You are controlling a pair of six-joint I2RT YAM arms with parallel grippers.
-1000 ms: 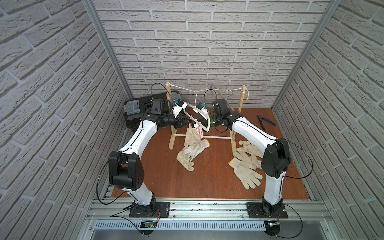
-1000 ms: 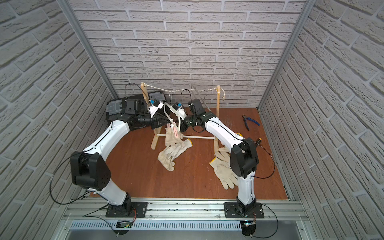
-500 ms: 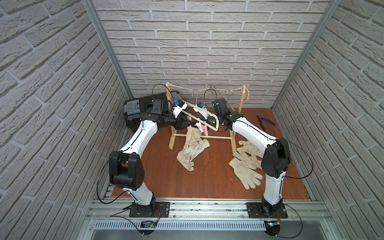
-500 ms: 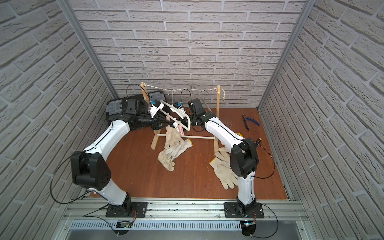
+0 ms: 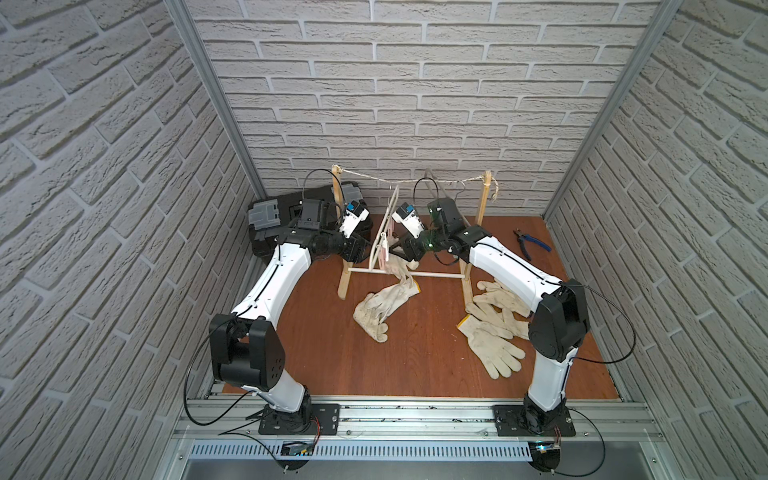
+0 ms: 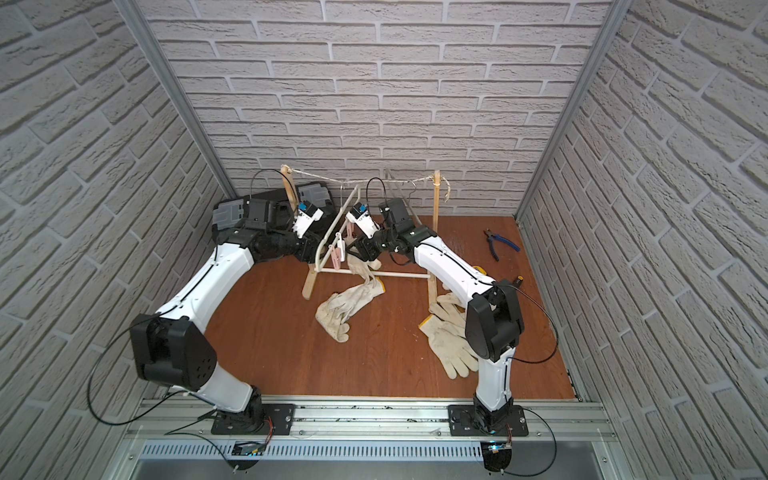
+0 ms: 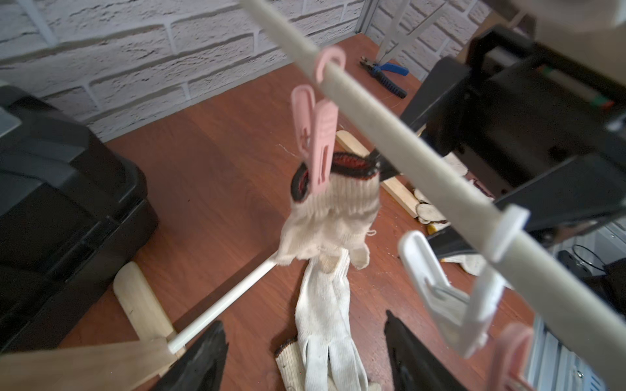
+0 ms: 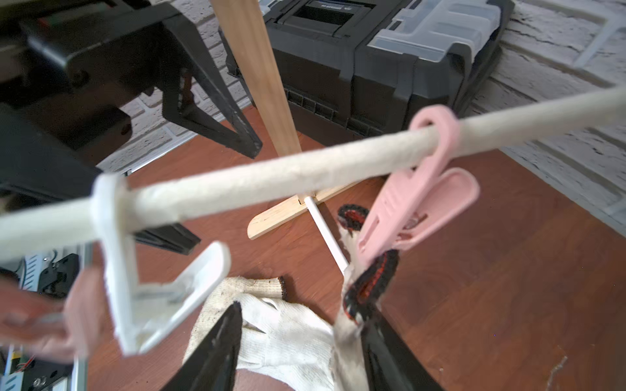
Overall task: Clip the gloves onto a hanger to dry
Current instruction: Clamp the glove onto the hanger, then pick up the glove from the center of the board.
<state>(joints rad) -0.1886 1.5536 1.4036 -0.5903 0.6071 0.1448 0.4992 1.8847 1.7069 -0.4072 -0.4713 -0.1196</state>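
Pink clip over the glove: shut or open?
Shut. The pink clip pinches the glove's red-black cuff; it hangs below the hanger bar.

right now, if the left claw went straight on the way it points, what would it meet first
Probably the hanging glove on the pink clip, straight ahead of the left claw; depth is unclear, so it might pass under to the table glove.

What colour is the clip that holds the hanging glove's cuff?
The clip is pink, seen best in the left wrist view.

Several gloves, three clips, one hanger
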